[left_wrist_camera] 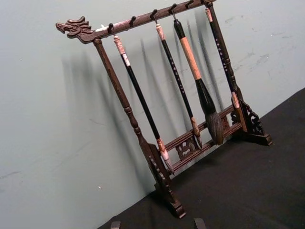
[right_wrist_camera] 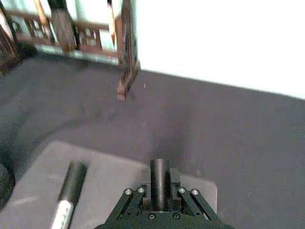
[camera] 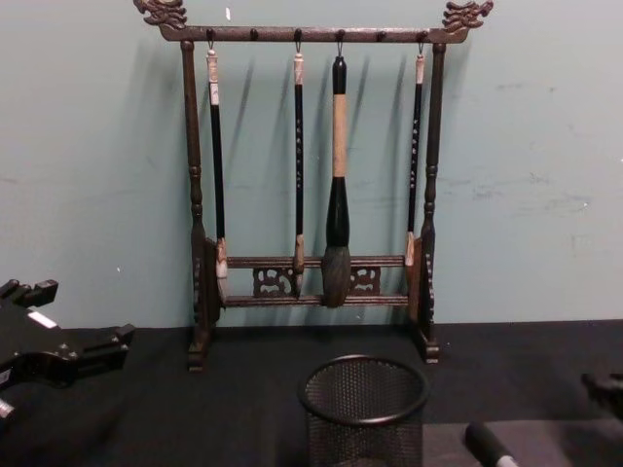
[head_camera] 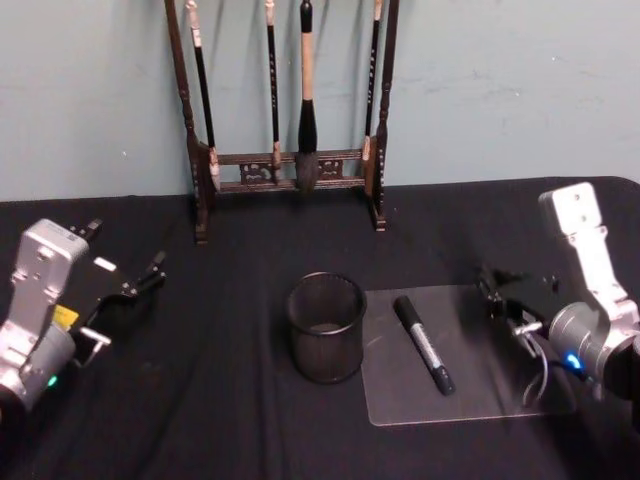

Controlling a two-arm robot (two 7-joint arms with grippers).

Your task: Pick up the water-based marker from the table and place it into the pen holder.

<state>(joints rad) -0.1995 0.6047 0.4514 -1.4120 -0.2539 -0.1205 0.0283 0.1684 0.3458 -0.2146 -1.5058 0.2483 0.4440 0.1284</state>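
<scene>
Looking down from the head view, I see the table [head_camera: 220, 420], a flat top under plain black cloth, with a grey rectangular patch [head_camera: 480, 390] on its right half. The marker [head_camera: 423, 343], a black barrel with a pale label strip, lies flat on that grey patch. It is just beside the pen holder [head_camera: 325, 325], a small round black wire-mesh cup standing upright at the patch's left edge, and the two do not touch. The right gripper [head_camera: 520, 287] hangs over the patch's right side, apart from the marker. Its dark fingers are nearly closed. The left gripper [head_camera: 128, 248] sits well off at the table's left, fingers parted wide and empty. Behind stands the brush rack [head_camera: 290, 158], tall, dark and wooden, hung with four calligraphy brushes [head_camera: 307, 110] against a pale green wall [head_camera: 500, 90]. In the left wrist view, the left gripper [left_wrist_camera: 157, 224] shows two fingertips far apart with only black cloth between them, and the brush rack [left_wrist_camera: 114, 81] rises beyond. In the right wrist view, the marker [right_wrist_camera: 69, 195] rests on the grey patch [right_wrist_camera: 114, 176], near the right arm's black mechanism, and one foot of the brush rack [right_wrist_camera: 127, 47] stands farther off. From the chest view, the pen holder [camera: 365, 409] stands front and centre with the marker [camera: 487, 443] low at its right, and the left gripper [camera: 83, 313] juts in at the left edge, held open.
</scene>
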